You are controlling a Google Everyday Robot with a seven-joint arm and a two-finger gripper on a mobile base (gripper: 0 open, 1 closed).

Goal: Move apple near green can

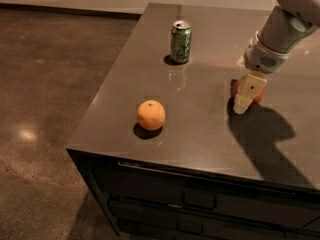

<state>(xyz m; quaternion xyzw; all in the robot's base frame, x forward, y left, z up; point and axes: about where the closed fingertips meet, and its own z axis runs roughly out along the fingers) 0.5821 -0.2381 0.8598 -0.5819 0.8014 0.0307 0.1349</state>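
Note:
The green can [180, 41] stands upright at the back left of the dark tabletop. The red apple [259, 96] rests on the tabletop at the right, mostly hidden behind my gripper; only red edges show on either side of it. My gripper [246, 95] reaches down from the upper right and sits right at the apple, close to the table surface. The apple is well to the right of the can and nearer the front.
An orange round fruit [151, 115] lies near the front left of the tabletop [200, 129]. The cabinet has drawers [200, 201] below the front edge. The floor drops away on the left. My arm casts a shadow at the right front.

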